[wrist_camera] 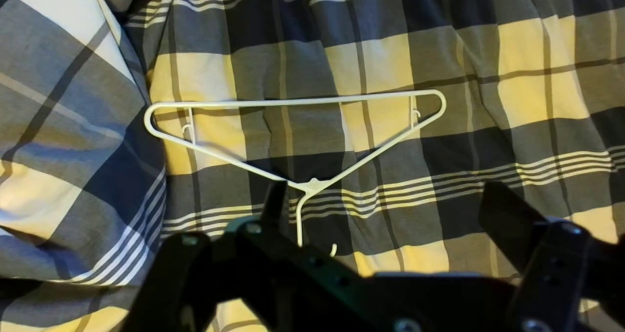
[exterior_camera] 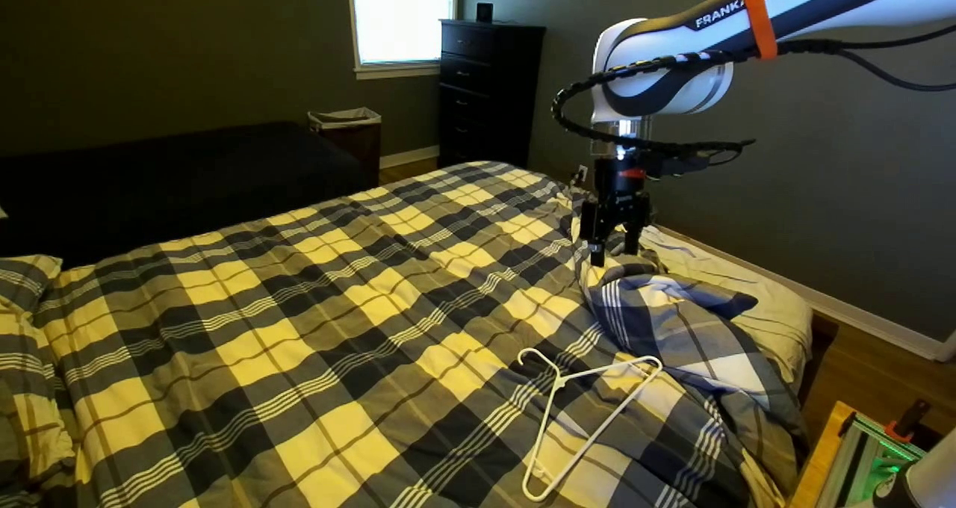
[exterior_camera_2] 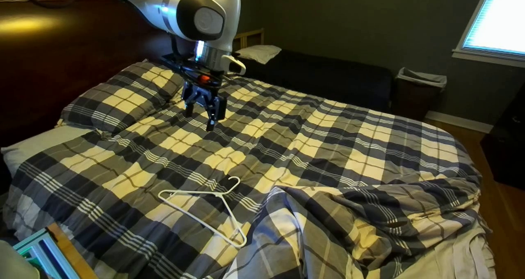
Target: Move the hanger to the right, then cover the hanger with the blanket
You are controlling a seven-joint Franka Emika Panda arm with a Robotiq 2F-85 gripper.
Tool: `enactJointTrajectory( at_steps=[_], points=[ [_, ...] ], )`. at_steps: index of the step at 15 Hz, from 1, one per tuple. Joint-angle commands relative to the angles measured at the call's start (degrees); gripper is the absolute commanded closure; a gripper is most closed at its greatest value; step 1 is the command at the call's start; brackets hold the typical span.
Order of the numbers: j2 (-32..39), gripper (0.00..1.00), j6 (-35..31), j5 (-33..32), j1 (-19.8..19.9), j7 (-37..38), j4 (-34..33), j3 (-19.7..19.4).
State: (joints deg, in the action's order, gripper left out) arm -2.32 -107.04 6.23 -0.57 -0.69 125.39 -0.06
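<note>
The hanger [wrist_camera: 293, 101] lies flat on the blanket [exterior_camera: 321, 329], just beside the blanket's bunched fold [exterior_camera_2: 295, 221]. It should be light, stiff and a bit slick (thin plastic, I'd guess), so pinch its neck [wrist_camera: 313, 186] firmly. The blanket looks soft but bulky; best grabbed at that fold. The end effector [exterior_camera: 615, 252] hangs above the blanket, its 2 jaws apart, gripping nothing.

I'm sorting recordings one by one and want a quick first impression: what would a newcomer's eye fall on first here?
Probably the plaid blanket, filling much of both exterior views, with a rumpled fold along one side. Next, the white hanger lying flat on it beside that fold. Then the robot arm, upper right in an exterior view, its open gripper pointing down.
</note>
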Motion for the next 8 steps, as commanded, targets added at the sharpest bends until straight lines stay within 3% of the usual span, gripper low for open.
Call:
enactJointTrajectory(
  at_steps=[1, 5, 8],
  points=[
    [-0.1, 0.0, 0.1, 0.0, 0.1, 0.0, -0.2, 0.1],
    [-0.7, 0.0, 0.1, 0.0, 0.2, 0.0, -0.4, 0.0],
    [5.0, 0.0, 1.2, -2.3, -1.8, 9.9, -2.8, 2.5]
  ],
)
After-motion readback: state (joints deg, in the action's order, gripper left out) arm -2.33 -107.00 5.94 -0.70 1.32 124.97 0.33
